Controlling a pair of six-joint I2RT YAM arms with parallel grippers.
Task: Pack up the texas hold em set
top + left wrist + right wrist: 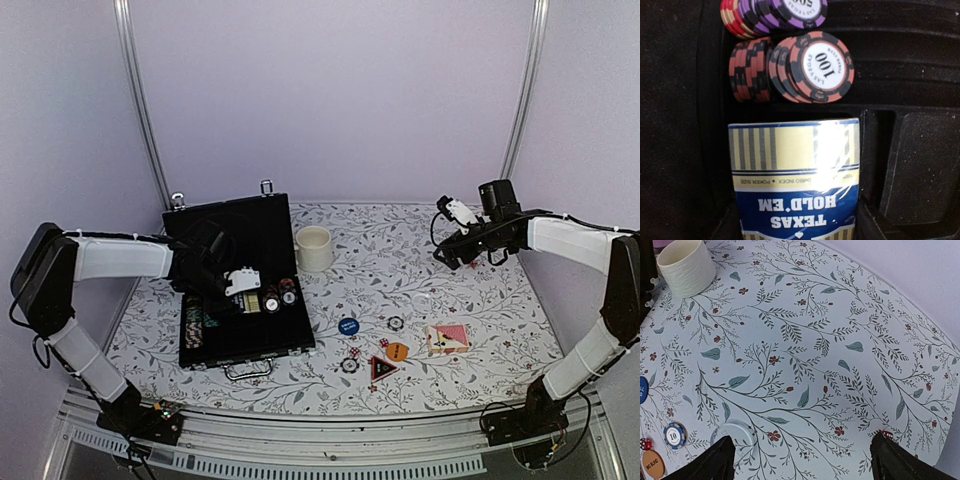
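Observation:
The black case (262, 228) lies open at the left, with striped chips (280, 295) in its tray. My left gripper (245, 292) hangs over the tray, shut on the blue card deck (795, 175), which fills the lower middle of the left wrist view. Beyond the deck stand red "100" chips (815, 65) and purple chips (790, 12). My right gripper (455, 250) is open above the table at the back right, nothing between its fingers (715, 462). On the table lie the red deck (447, 338), a blue button (348, 326), an orange button (397, 351), loose chips (396, 322) and dice (354, 352).
A cream mug (314, 248) stands just right of the case. A clear round disc (735, 437) and a red die (887, 433) lie under my right gripper. A red and black triangular piece (382, 369) sits near the front edge.

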